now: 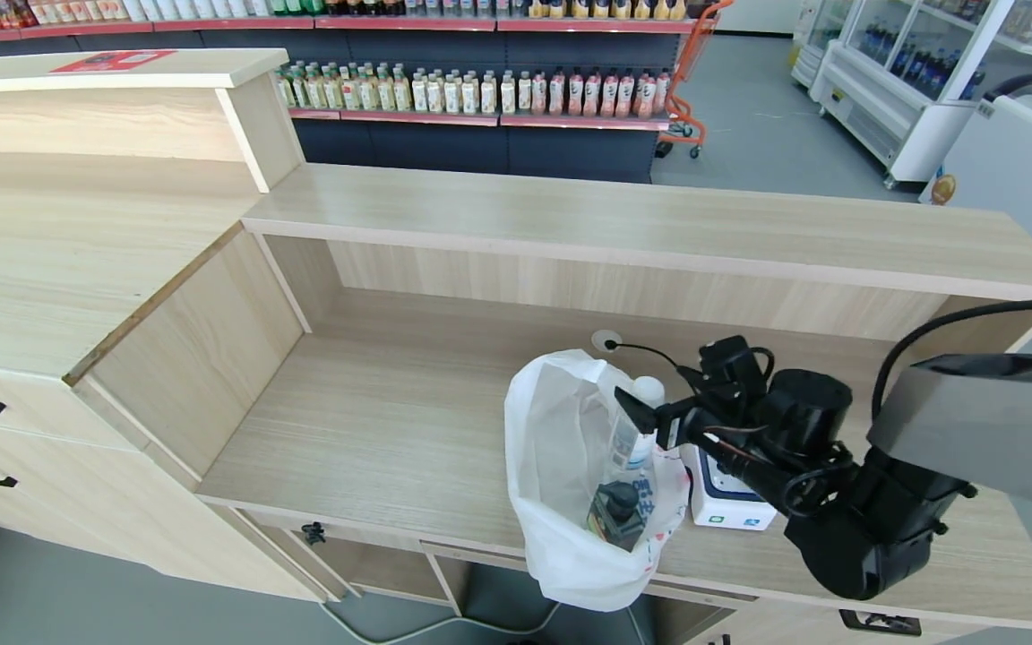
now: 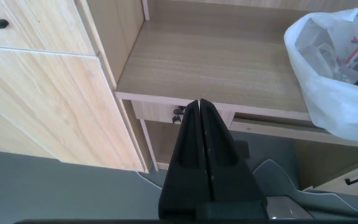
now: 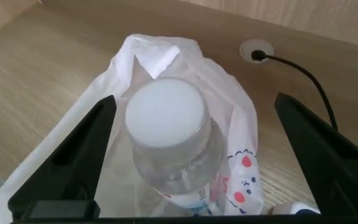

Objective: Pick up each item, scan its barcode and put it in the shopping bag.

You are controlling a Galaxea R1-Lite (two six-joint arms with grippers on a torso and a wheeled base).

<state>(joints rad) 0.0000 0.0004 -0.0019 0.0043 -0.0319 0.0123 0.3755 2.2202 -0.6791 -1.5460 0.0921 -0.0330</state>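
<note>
Two grippers and one open shopping bag (image 1: 561,484) on the lower counter (image 1: 391,421). The right gripper (image 1: 666,381) hangs over the bag's mouth with its fingers (image 3: 73,155) spread wide on either side of a clear bottle with a white cap (image 3: 166,112). The fingers stand apart from the bottle and grip nothing. The bottle stands upright inside the bag, beside a dark item with a black cap (image 1: 616,515) that lies lower in the bag. The wide spread probably lets the fingers clear the cap once the bottle is set down. The white scanner box (image 1: 726,502) sits just beside the bag, so a scanned item needs only a short move. The left gripper (image 2: 199,102) hangs off the counter's front edge, its fingers pressed together and holding nothing. It is well apart from the bag, probably parked out of the way.
</note>
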